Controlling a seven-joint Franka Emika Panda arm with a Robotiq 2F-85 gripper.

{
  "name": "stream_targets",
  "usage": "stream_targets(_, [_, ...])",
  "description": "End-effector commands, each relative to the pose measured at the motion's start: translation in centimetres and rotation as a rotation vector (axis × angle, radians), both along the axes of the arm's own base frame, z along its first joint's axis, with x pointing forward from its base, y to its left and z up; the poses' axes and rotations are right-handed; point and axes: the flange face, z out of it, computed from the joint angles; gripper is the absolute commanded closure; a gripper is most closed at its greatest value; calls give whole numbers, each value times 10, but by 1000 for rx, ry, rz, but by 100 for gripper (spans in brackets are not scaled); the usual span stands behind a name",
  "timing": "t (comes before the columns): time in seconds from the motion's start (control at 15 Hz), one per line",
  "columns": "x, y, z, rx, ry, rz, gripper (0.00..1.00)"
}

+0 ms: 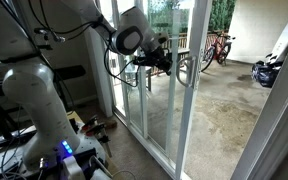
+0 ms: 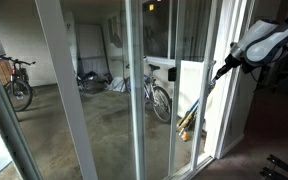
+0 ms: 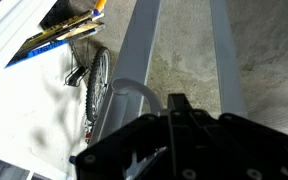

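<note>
The concrete patio floor (image 2: pixel 94 135), grey and blotched with stains, spreads outward from the sliding glass door (image 1: pixel 144 105). On it a bicycle (image 2: pixel 156 97) stands just beside the door edge, its wheel also showing in the wrist view. A second bicycle (image 2: pixel 17 82) stands well apart towards the floor's far side, and a low heap of dark things (image 2: pixel 96 80) lies at the back edge between them. On the near side of the door, the robot's stand carries some red-and-black clamps (image 1: pixel 92 127) close to the door track.
</note>
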Motion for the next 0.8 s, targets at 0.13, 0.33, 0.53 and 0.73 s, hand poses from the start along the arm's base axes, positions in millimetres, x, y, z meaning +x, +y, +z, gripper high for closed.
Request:
stream_targets(0.13, [7,7,2,-33,-9,-27,99])
stream_targets(0.33, [16,16,7,-33,-6,-41,98])
stream_targets(0.53, [23,23,12,-34,-23,-52,99])
stream_targets(0.73, [31,22,17,-42,-35,-70,98])
